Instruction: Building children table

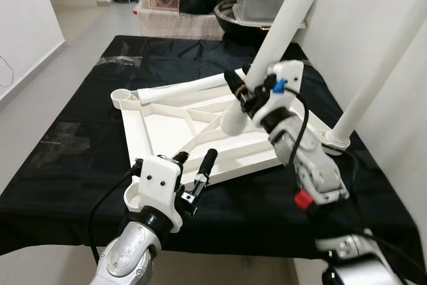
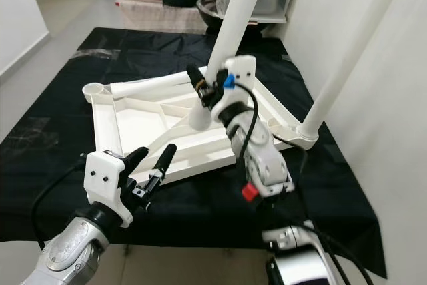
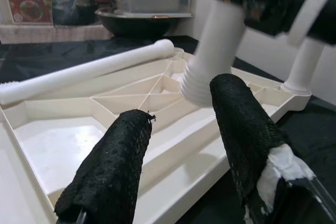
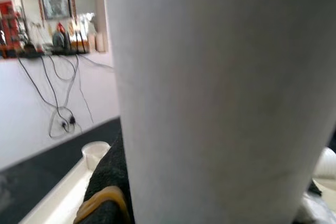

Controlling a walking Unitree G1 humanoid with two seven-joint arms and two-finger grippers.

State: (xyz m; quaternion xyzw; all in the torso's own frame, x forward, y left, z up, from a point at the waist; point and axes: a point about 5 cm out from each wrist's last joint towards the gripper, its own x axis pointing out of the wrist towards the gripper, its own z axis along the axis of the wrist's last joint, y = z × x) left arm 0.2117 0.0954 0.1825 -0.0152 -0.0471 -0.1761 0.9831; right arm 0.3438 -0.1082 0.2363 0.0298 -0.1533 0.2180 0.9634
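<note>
My right gripper (image 1: 248, 91) is clamped on a white leg (image 1: 283, 21), holding it tilted over the tabletop (image 1: 173, 131). The leg's threaded lower end hangs just above the ribbed underside, near the middle of the right half, not in a socket. The tabletop lies upside down on the black cloth (image 1: 73, 151), filling most of its middle. A second leg (image 1: 373, 78) already stands upright in the tabletop's right corner. A third leg (image 1: 180, 88) lies flat along the far edge, one end near the empty socket (image 1: 122, 96) at the far left corner. My left gripper (image 1: 198, 168) hovers at the tabletop's near edge, fingers (image 3: 113, 166) spread and gripping nothing, pointing toward the hanging leg end. From the right wrist, the leg sits close against the dark finger pad (image 4: 107, 182).
</note>
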